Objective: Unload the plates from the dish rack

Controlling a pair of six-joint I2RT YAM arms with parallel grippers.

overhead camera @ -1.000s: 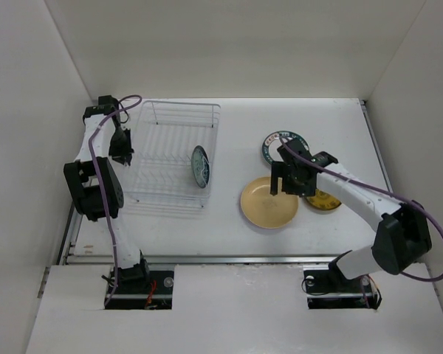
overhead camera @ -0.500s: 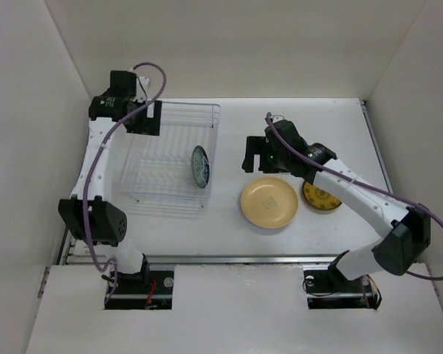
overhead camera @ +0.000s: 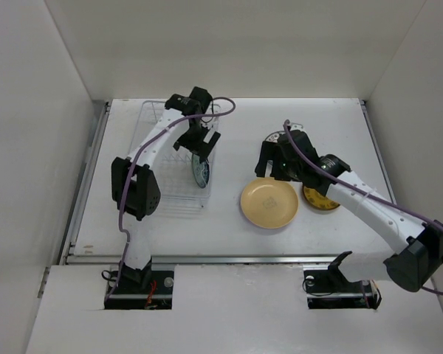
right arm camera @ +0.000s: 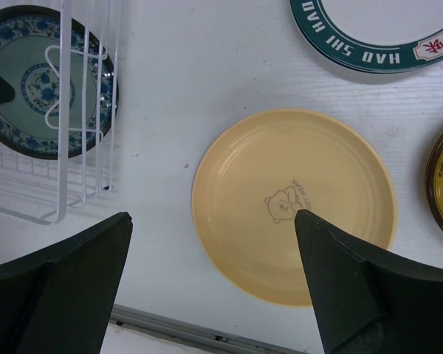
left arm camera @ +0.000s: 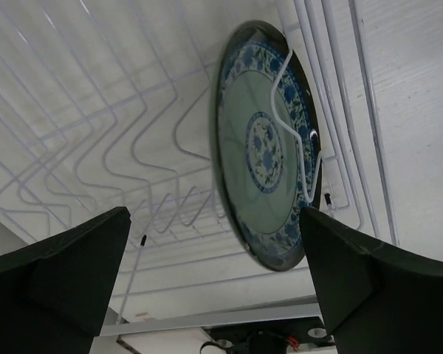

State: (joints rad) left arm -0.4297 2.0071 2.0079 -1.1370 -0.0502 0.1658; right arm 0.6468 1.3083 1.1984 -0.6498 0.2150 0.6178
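From the overhead view I see the dish rack (overhead camera: pixel 156 186) on the white table (overhead camera: pixel 236 118) at about 10 o'clock from the table's middle. One plate is in it: the teal patterned plate (overhead camera: pixel 200 167) stands on edge in the slots along the rack's 3 o'clock side, toward its near corner.

My left gripper (overhead camera: pixel 196 140) hangs over the rack just at 12 o'clock of that plate. On the left wrist camera its fingers (left arm camera: pixel 66 273) are spread wide, with the patterned plate (left arm camera: pixel 269 147) framed between them and a wire loop of the rack (left arm camera: pixel 133 147) crossing the plate's face. The plate's rim sits between the open fingers.

Three plates lie flat on the table. The yellow plate (overhead camera: pixel 269 203) is near the middle, the brown-gold plate (overhead camera: pixel 323 200) is just beside it at 3 o'clock, and the white plate with a dark teal rim (overhead camera: pixel 275 139) is at its 12 o'clock, partly hidden by the right arm.

My right gripper (overhead camera: pixel 275 164) hovers between the white plate and the yellow plate. Its wrist camera shows the fingers (right arm camera: pixel 66 280) wide apart and holding nothing, above the yellow plate (right arm camera: pixel 295 203).
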